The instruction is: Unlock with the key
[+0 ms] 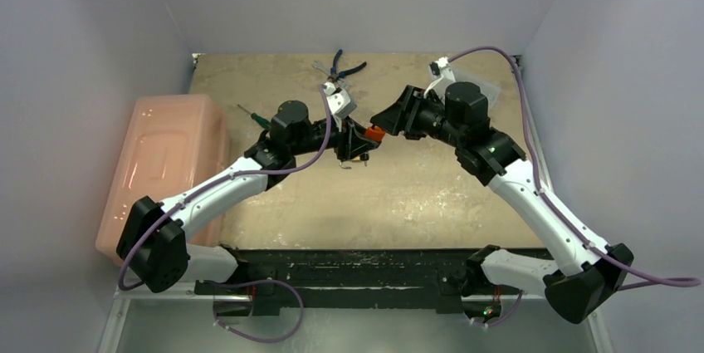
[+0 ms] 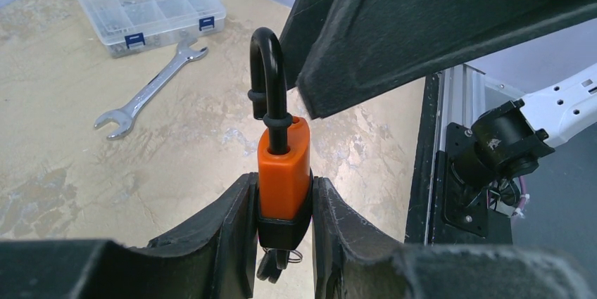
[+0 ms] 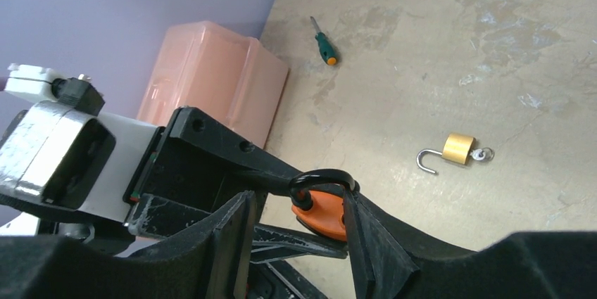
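Observation:
My left gripper [image 1: 359,142] is shut on the body of an orange padlock [image 2: 284,169] and holds it above the table. Its black shackle [image 2: 268,74] points toward the right arm. A bunch of keys [image 2: 277,260] hangs under the lock's black base. In the right wrist view the padlock [image 3: 325,216] sits between the fingers of my right gripper [image 3: 299,232]. That gripper is open, and its right finger [image 3: 369,239] is against the shackle [image 3: 322,174]. In the top view the padlock [image 1: 374,133] is between the two grippers, with the right gripper [image 1: 392,120] at it.
A brass padlock [image 3: 458,150] with an open shackle and a key lies on the table. A green screwdriver [image 3: 325,42] lies near a pink bin [image 1: 166,162]. A wrench [image 2: 149,89], a clear parts box [image 2: 151,5] and pliers [image 1: 344,66] lie at the far side.

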